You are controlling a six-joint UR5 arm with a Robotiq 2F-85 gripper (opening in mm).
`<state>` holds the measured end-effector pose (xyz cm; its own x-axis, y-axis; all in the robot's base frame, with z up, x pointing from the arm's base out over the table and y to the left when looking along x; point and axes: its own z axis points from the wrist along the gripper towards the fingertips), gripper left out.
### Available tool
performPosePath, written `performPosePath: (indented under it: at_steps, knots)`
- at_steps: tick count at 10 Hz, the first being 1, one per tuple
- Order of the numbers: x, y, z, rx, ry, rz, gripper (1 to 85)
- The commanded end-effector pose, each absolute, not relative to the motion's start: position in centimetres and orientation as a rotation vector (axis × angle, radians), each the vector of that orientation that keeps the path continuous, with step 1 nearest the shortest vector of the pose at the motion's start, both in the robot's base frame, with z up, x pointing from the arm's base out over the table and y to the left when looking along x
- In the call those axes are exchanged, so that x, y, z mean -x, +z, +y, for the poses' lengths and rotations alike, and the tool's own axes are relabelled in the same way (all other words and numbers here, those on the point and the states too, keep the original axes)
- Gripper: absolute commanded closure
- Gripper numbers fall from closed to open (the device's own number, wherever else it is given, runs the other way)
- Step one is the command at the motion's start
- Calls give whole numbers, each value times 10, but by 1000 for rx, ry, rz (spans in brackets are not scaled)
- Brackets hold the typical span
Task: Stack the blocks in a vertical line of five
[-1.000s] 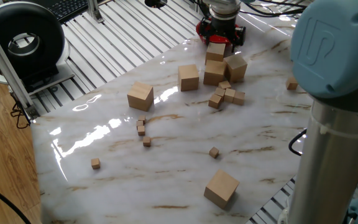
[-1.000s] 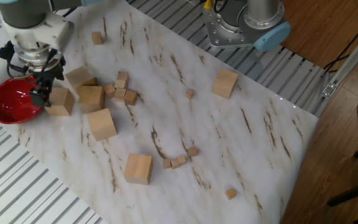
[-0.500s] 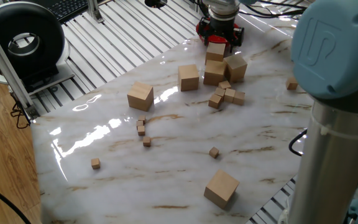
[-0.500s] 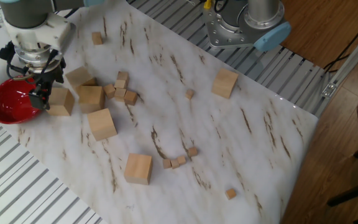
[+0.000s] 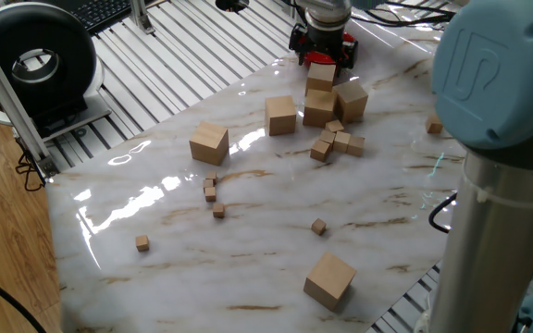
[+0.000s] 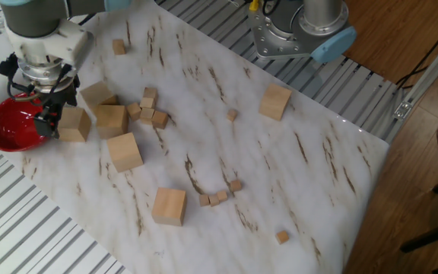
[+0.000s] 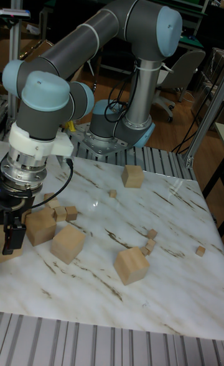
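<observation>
Several large tan wooden blocks lie apart on the marble table (image 5: 155,213), none stacked. My gripper (image 5: 323,57) (image 6: 55,114) (image 7: 14,238) hangs at the far corner over one block (image 5: 321,76) (image 6: 75,125), which rests on the table; the black fingers (image 6: 47,120) stand apart beside it. Two blocks (image 5: 319,108) (image 5: 351,100) sit right beside that one. Another (image 5: 281,115) lies a little nearer, one (image 5: 209,143) mid-table, and one (image 5: 329,279) at the near edge.
A red bowl (image 6: 10,125) sits just behind the gripper at the table corner. Tiny wooden cubes cluster near the blocks (image 5: 338,141) and are scattered over the table (image 5: 210,190). The arm's base (image 6: 299,30) stands at the table's side.
The gripper has shifted slightly sideways over the block. That block and all the others have stayed where they were.
</observation>
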<state>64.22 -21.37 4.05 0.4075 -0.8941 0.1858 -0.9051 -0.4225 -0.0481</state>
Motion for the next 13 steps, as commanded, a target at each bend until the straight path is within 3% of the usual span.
performPosePath:
  at_steps: [1, 3, 5, 6, 7, 11, 13]
  knots:
    - [-648, 26, -212, -2595, 296, -1696, 7]
    - [-649, 24, -211, -2574, 297, -1743, 50]
    - [-643, 26, -203, -2530, 246, -1858, 247]
    - [-641, 30, -204, -2490, 242, -1919, 403]
    - [-640, 38, -206, -2465, 245, -1954, 463]
    - [-647, 71, -191, -2312, 241, -2199, 540]
    - [-661, 105, -194, -2101, 391, -2393, 700]
